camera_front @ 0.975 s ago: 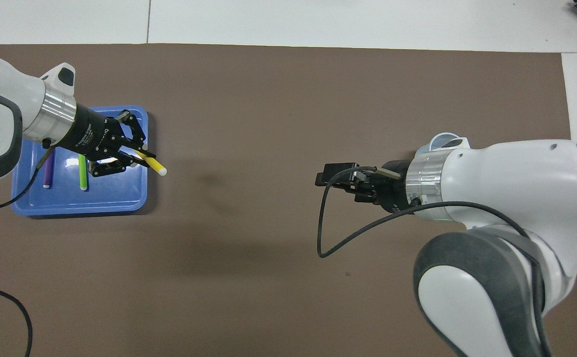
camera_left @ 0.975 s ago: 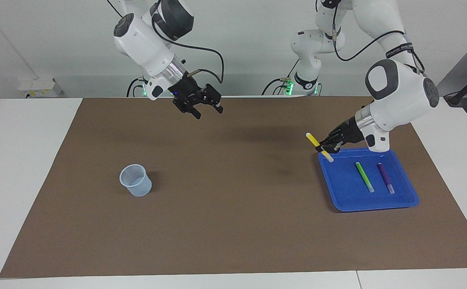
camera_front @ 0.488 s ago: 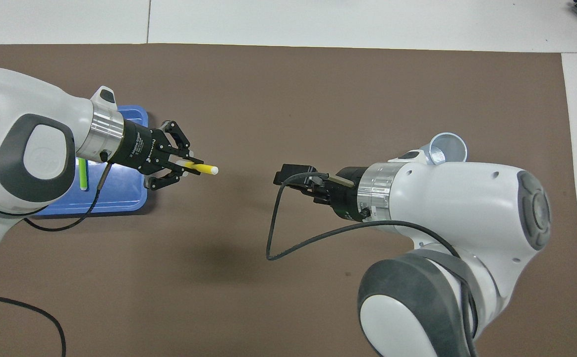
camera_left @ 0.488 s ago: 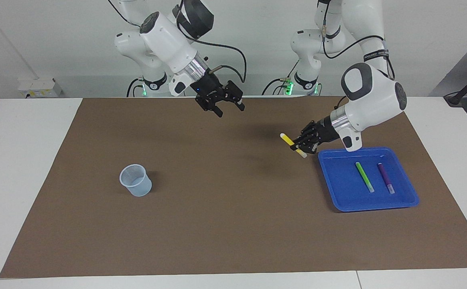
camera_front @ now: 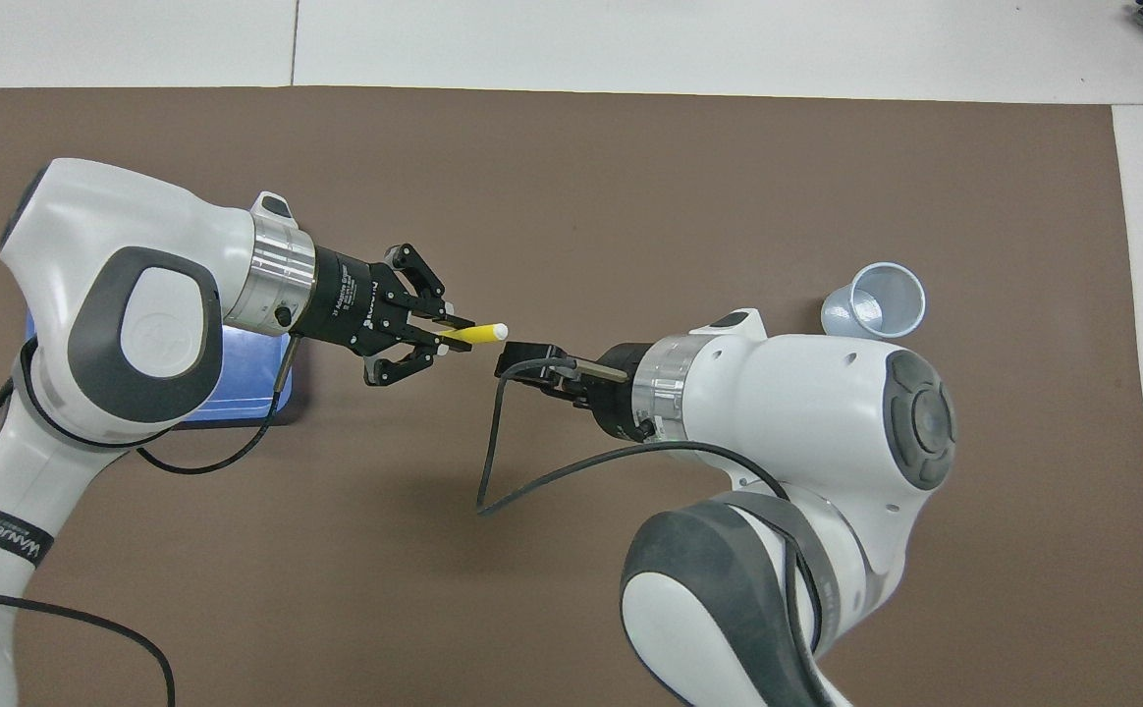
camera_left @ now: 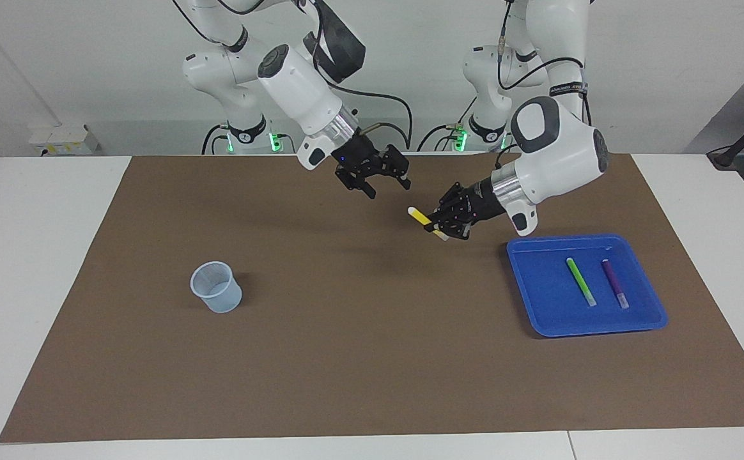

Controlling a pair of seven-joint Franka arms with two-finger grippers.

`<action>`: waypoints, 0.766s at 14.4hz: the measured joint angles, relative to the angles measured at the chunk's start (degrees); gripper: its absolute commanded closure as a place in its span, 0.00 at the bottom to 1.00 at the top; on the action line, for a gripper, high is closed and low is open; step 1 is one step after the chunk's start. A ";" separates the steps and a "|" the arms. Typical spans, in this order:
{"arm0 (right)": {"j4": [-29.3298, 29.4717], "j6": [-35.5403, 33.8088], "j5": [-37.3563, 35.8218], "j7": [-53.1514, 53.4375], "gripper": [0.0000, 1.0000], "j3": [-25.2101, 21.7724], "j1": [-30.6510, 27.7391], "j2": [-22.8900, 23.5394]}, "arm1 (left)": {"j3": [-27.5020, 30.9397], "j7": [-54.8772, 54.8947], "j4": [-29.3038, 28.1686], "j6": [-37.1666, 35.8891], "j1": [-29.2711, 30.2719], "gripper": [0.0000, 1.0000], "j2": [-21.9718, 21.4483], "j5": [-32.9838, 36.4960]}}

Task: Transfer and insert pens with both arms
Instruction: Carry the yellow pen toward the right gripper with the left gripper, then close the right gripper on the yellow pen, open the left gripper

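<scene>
We see the left hand [camera_left: 443,225] up over the brown mat [camera_left: 346,358] near the middle of the table [camera_left: 39,255], clenched on the yellow pen [camera_left: 420,217]. The pen sticks out from its fingertips, its free whitish end pointing toward the right hand [camera_left: 381,182], which hangs in the air just beside that end, apart from it in the facing view. In the overhead view the pen's tip sits almost against the right hand's front. The right hand's fingers are spread and grasp nothing.

On the side of the left hand toward the left arm's end of the table lies the blue tray [camera_left: 538,319], resting on the mat. In it lie the green pen [camera_left: 580,281] and the purple pen [camera_left: 614,282], side by side, apart from each other, whitish tips pointing away from the robots. In the overhead view the left arm covers most of the tray.

Well apart from the right hand, toward the right arm's end of the table and farther from the robots, a clear plastic cup [camera_left: 216,287] stands upright on the mat.
</scene>
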 measured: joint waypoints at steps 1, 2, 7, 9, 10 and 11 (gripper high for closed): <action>0.07 0.00 0.00 -0.39 0.09 -0.07 0.00 0.06 | -0.04 -0.01 -0.15 0.05 -0.32 1.00 -0.01 -0.02; 0.16 0.00 0.00 -0.62 0.10 -0.11 -0.01 0.06 | -0.01 -0.01 -0.25 0.06 -0.75 1.00 -0.01 -0.03; 1.11 0.00 0.00 -3.50 0.19 -0.18 -0.02 0.61 | -0.02 -0.02 -0.34 1.10 -3.88 1.00 -0.02 -0.09; 1.49 0.00 0.00 -4.26 0.28 -0.20 -0.02 1.35 | 0.03 -0.02 -0.35 1.12 -4.49 1.00 -0.02 -0.10; 1.56 0.00 0.00 -4.80 0.32 -0.21 -0.04 1.62 | 0.01 -0.02 -0.35 1.13 -4.64 1.00 -0.03 -0.11; 1.60 0.00 0.00 -5.24 0.35 -0.25 -0.08 1.82 | -0.04 -0.02 -0.35 1.12 -4.81 1.00 -0.03 -0.11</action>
